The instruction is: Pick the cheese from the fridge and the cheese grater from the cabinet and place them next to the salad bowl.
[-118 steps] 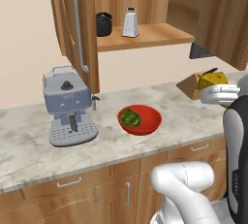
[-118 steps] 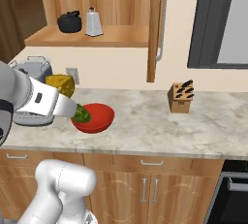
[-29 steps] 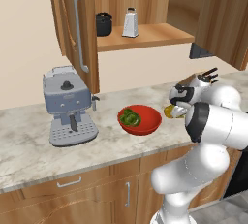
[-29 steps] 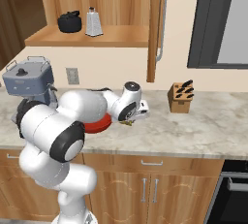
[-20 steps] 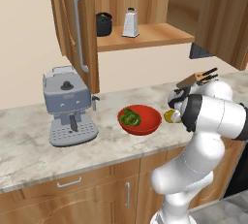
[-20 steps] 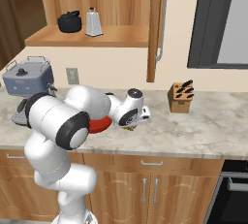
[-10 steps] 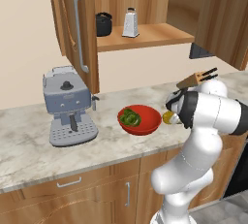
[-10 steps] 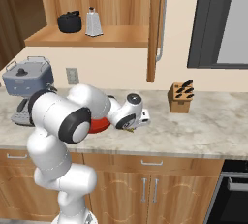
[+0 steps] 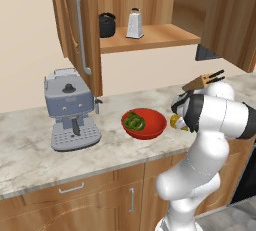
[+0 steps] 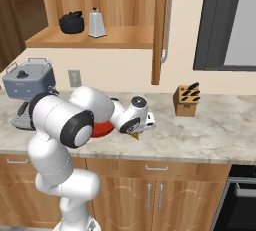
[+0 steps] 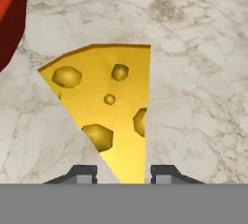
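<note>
Beside the salad bowl (image 9: 145,123), the open gripper (image 11: 121,172) straddles the cheese (image 11: 109,109) on the counter; cheese grater (image 9: 133,24) awaits in the cabinet.

The cheese (image 11: 112,111) lies on the counter (image 9: 30,150) just right of the salad bowl (image 9: 145,123), the cheese grater (image 9: 134,24) in the cabinet (image 9: 150,35) above.

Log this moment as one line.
jaws either side of yellow holed cheese wedge | beside red salad bowl | silver box grater on cabinet shelf
</note>
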Robot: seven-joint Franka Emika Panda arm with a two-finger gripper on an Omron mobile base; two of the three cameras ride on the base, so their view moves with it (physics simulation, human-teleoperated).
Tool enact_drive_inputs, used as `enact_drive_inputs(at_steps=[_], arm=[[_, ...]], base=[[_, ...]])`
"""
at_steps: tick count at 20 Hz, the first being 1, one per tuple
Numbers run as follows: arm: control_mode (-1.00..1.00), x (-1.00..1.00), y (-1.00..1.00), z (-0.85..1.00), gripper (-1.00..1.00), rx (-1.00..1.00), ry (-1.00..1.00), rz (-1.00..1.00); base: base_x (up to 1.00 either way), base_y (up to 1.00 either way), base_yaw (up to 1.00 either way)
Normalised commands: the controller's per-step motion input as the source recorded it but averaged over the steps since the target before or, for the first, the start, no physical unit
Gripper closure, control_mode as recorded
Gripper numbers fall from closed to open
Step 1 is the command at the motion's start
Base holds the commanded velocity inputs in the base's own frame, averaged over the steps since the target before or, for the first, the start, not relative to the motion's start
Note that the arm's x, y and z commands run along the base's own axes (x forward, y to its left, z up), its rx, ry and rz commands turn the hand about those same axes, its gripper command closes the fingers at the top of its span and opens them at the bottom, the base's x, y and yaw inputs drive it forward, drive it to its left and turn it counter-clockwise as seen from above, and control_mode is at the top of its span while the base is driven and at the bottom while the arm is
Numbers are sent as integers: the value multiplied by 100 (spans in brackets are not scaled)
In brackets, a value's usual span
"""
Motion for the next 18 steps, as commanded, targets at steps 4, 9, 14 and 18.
enact_drive_inputs(at_steps=[4, 9, 14, 18], arm=[[-100, -4, 4, 3, -100, 0, -1, 0], [-100, -43, 4, 50, -100, 0, -18, 0], [-100, -7, 10, 84, -100, -3, -8, 0], [-100, 0, 11, 81, -100, -10, 15, 0]], base=[[0, 0, 0], [0, 0, 0], [0, 0, 0], [0, 0, 0]])
